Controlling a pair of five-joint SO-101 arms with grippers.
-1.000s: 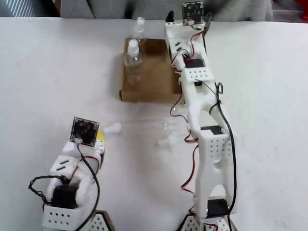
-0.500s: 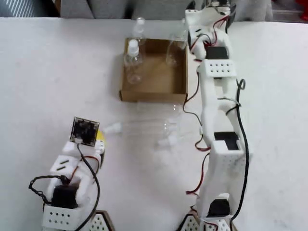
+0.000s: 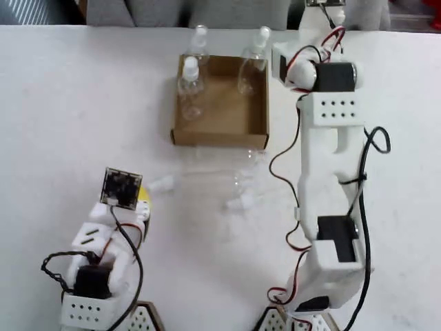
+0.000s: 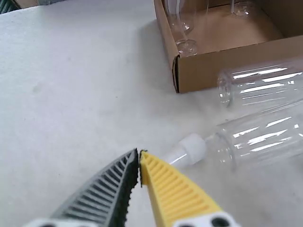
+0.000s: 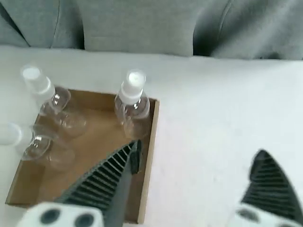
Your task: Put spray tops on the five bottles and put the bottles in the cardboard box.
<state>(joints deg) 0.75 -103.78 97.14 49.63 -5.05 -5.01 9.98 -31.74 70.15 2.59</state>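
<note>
Your right claw [image 5: 198, 153] swings clear of the box [image 3: 219, 138] edge, spread wide; your left claw [image 4: 139, 154] sits pressed together.

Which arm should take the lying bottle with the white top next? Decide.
Left. The left claw, shut, sits beside that bottle's top; the right claw hangs open at the box, farther off.

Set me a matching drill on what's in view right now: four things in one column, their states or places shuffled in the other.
Things
1. left arm's jaws
2. right arm's jaws
3. capped clear plastic bottle nearest the left arm's jaws
4. brown cardboard box

States or places
A. holds three upright clear bottles
B. lying on the white table
C. open
D. shut

Pairs: 1-D, 2-C, 3-B, 4-A.
</note>
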